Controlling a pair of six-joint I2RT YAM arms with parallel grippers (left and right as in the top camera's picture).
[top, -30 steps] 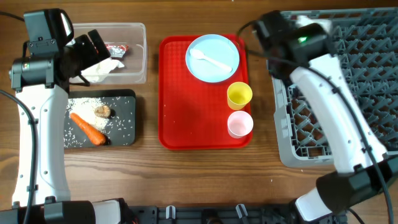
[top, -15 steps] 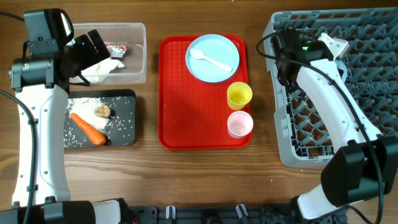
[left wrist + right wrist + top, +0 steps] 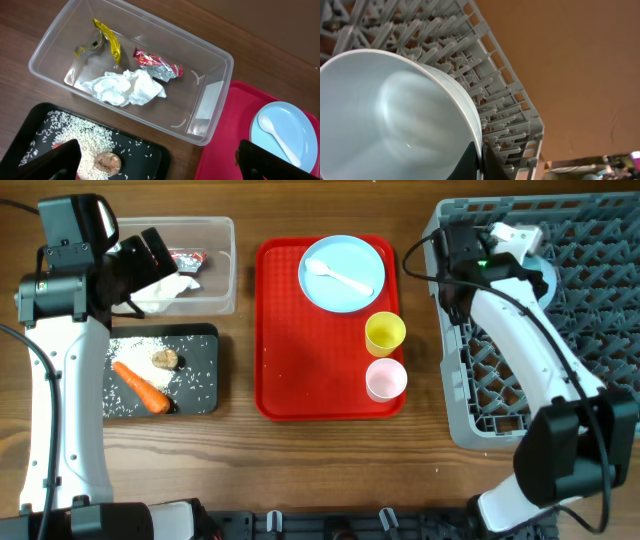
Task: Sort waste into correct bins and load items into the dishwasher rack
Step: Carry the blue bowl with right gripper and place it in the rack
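Observation:
My right gripper (image 3: 515,248) is shut on the rim of a pale blue bowl (image 3: 385,115) and holds it tilted over the back left part of the grey dishwasher rack (image 3: 590,330). The bowl's edge shows in the overhead view (image 3: 540,275). My left gripper (image 3: 157,162) is open and empty, hovering by the clear tub (image 3: 215,290). The tub holds the red-and-white wrapper (image 3: 156,63), white tissue (image 3: 125,87) and yellow scrap (image 3: 112,42). The black tray (image 3: 195,335) holds rice (image 3: 135,350), the brown lump (image 3: 164,359) and the carrot (image 3: 142,388). A second bowl is not in view.
A flat red tray (image 3: 300,370) lies in the middle with the pale blue plate (image 3: 330,295), a white spoon (image 3: 340,277) on it, the yellow cup (image 3: 385,333) and the pink cup (image 3: 386,379). The rack's pegs (image 3: 510,115) stand close beside the bowl.
My right arm has moved slightly right and down over the rack, carrying the bowl. The left arm has not moved.

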